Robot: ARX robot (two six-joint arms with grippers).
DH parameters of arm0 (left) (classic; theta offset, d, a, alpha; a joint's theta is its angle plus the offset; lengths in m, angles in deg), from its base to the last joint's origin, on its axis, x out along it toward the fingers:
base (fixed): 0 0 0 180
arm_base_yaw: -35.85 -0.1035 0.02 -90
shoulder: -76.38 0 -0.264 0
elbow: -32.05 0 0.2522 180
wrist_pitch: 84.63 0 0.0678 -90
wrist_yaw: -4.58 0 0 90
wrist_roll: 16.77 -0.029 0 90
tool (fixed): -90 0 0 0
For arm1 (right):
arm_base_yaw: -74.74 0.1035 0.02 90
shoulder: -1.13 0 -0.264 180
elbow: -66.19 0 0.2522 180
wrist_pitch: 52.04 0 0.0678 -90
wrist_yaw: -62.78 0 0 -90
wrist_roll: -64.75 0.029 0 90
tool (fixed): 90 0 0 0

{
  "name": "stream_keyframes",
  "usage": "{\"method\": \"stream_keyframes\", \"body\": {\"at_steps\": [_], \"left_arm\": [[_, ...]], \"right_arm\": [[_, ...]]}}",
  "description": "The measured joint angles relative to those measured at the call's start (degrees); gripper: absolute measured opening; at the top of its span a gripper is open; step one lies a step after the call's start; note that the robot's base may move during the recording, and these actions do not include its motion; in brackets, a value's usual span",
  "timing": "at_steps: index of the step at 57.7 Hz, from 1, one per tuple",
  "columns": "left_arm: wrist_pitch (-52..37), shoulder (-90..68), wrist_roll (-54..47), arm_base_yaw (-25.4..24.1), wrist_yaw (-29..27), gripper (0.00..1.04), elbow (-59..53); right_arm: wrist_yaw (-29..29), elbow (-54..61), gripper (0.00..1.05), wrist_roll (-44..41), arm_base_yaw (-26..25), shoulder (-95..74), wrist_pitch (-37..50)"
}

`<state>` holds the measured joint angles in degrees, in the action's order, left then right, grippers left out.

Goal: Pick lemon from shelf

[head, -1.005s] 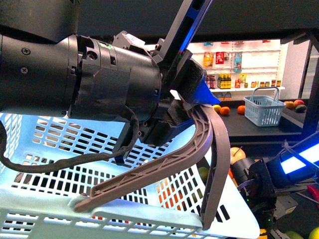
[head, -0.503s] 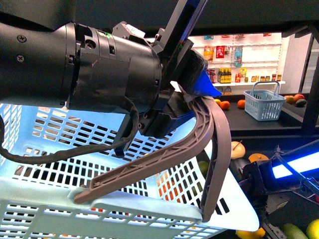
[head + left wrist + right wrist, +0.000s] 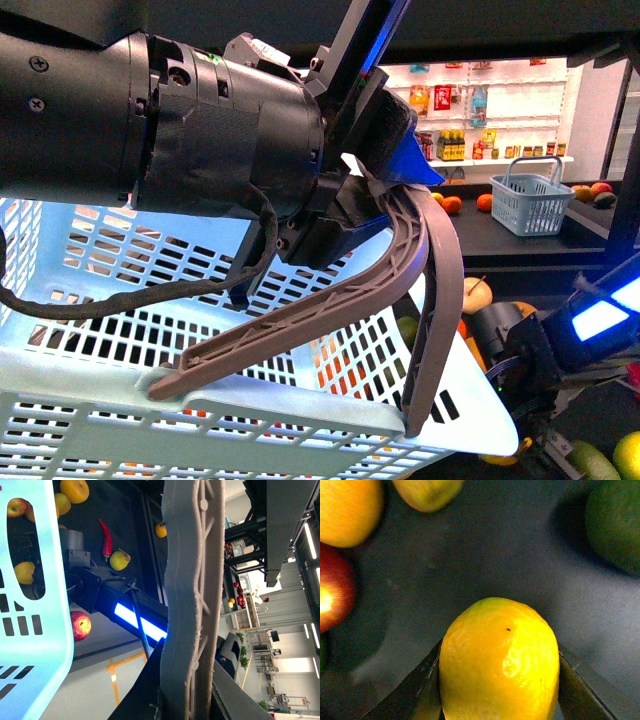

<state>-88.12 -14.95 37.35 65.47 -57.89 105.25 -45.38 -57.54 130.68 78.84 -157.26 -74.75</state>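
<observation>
The lemon (image 3: 499, 660), glossy yellow, sits between the two fingers of my right gripper (image 3: 499, 692), which is shut on it just above the dark shelf tier (image 3: 485, 555). In the front view my right arm (image 3: 530, 365) is low at the right in front of the black shelf (image 3: 520, 255); the lemon is mostly hidden there. My left gripper (image 3: 385, 185) is shut on the grey basket handle (image 3: 425, 290) and holds up the pale blue basket (image 3: 120, 330). The handle (image 3: 187, 605) also fills the left wrist view, clamped in the left gripper (image 3: 185, 700).
Around the lemon lie an orange fruit (image 3: 345, 510), a red apple (image 3: 332, 595), a yellow-green fruit (image 3: 427, 492) and a green fruit (image 3: 615, 525). A small basket (image 3: 530, 205) and oranges (image 3: 450, 205) stand on a far tier. A red chili (image 3: 105, 537) lies on the shelf.
My right arm has shifted a little to the right at the lower shelf tier. The basket and left arm have barely moved.
</observation>
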Motion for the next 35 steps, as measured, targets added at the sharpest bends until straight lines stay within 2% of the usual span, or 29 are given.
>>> {"method": "stream_keyframes", "body": {"at_steps": [6, 13, 25, 35], "left_arm": [[0.0, 0.0, 0.0, 0.0, 0.04, 0.12, 0.0], [0.0, 0.0, 0.02, 0.0, 0.02, 0.12, 0.0], [0.0, 0.0, 0.0, 0.0, 0.04, 0.12, 0.0], [0.0, 0.0, 0.0, 0.0, 0.04, 0.12, 0.0]], "right_arm": [[1.11, 10.84, 0.54, -5.66, -1.18, 10.32, 7.37], [4.96, 22.38, 0.54, -11.32, -2.78, 23.78, 13.31], [14.08, 38.45, 0.54, -17.38, -3.89, 43.45, 15.3], [22.14, 48.44, 0.54, -18.23, -1.53, 56.98, 14.99]]}}
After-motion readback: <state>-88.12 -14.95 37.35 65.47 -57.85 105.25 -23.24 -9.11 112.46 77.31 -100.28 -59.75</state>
